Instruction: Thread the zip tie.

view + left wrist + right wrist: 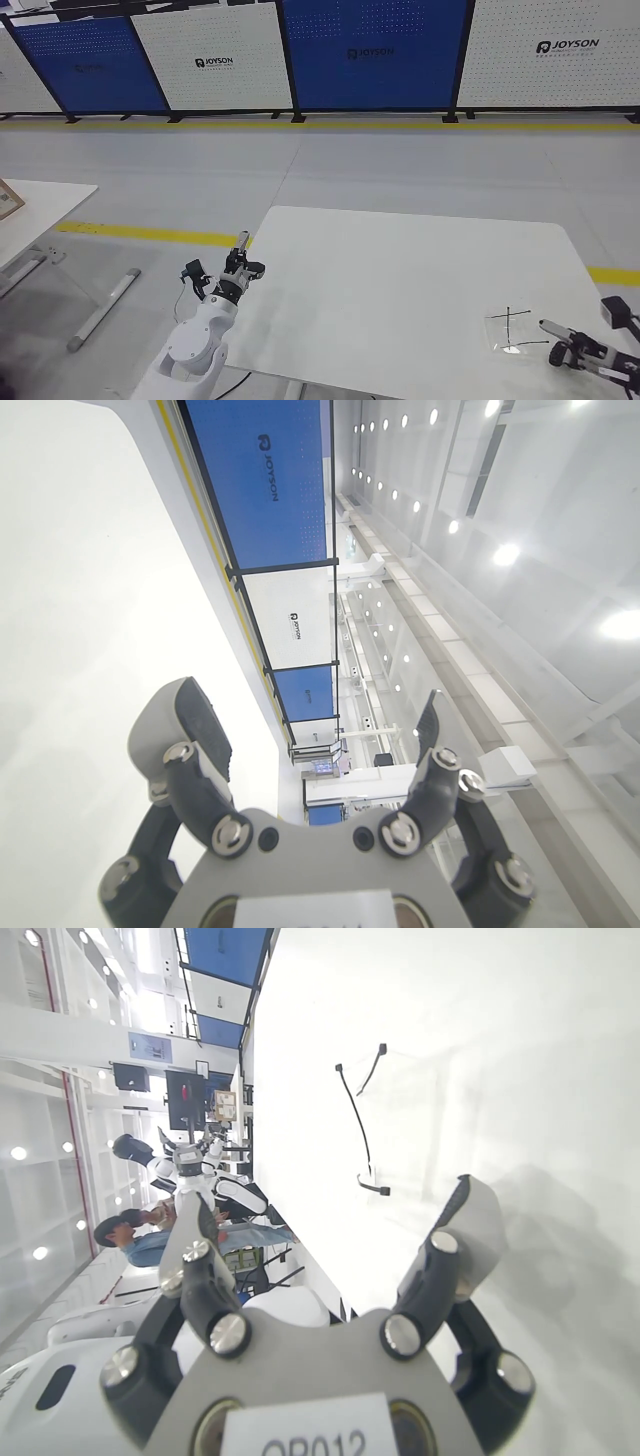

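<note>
Lying on the flat white rectangular desk (400, 290), towards its near right corner: three thin black plastic zip ties (513, 318), resting on what appears to be a faint clear plastic sheet (535, 328). In the right wrist view the long, gently curved zip tie (356, 1115) is running beside a shorter zip tie (372, 1068); from above these two are appearing to cross, though contact cannot be confirmed. A third short zip tie (374, 1188) is lying just beside the long one's tail end. Item, right claw (332, 1203): sitting near the ties but apart from them, over the desk's near right edge, its two fingers spread wide and gripping nothing. Item, left claw (315, 720): sitting at the desk's left edge, well apart from the ties, fingers likewise released and carrying nothing, one black ribbed pad (202, 725) facing inward. Blue and white perforated partition panels (375, 50) are standing beyond the desk, behind a yellow floor line (150, 233).
</note>
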Robot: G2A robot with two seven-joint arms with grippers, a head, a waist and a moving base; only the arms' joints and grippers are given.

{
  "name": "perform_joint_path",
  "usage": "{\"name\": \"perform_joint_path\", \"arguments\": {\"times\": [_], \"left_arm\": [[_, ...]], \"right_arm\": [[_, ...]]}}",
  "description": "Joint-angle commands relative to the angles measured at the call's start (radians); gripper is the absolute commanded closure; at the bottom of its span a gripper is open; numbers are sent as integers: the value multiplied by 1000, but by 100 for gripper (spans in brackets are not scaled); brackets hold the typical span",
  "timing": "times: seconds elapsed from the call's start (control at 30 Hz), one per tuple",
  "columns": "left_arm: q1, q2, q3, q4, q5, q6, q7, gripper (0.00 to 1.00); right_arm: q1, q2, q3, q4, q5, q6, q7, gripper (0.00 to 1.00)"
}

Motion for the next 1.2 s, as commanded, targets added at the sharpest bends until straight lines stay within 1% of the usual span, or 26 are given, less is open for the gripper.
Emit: {"name": "perform_joint_path", "arguments": {"times": [0.0, 0.03, 0.1, 0.13, 0.17, 0.23, 0.33, 0.4, 0.53, 0.63, 0.97, 1.17], "left_arm": [[0, 0, 0, 0, 0, 0, 0, 0], [0, 0, 0, 0, 0, 0, 0, 0], [0, 0, 0, 0, 0, 0, 0, 0], [0, 0, 0, 0, 0, 0, 0, 0], [0, 0, 0, 0, 0, 0, 0, 0], [0, 0, 0, 0, 0, 0, 0, 0], [0, 0, 0, 0, 0, 0, 0, 0], [0, 0, 0, 0, 0, 0, 0, 0], [0, 0, 0, 0, 0, 0, 0, 0], [0, 0, 0, 0, 0, 0, 0, 0], [0, 0, 0, 0, 0, 0, 0, 0], [0, 0, 0, 0, 0, 0, 0, 0]], "right_arm": [[8, 3, -1, 17, -2, -6, -5, 0], [10, 4, -2, 20, -5, -6, -10, 5], [12, 6, -6, 22, -10, -7, -17, 38], [13, 7, -8, 23, -11, -7, -20, 52], [12, 8, -9, 23, -10, -7, -23, 55], [10, 10, -10, 24, -9, -6, -28, 57], [5, 14, -8, 24, -3, -5, -30, 63], [3, 16, -7, 25, -2, -3, -32, 62], [3, 20, -11, 33, -2, 4, -39, 65], [5, 23, -16, 39, 0, 4, -44, 72], [30, 31, -47, 66, -8, 18, -49, 74], [32, 36, -54, 73, -4, 14, -53, 83]]}}
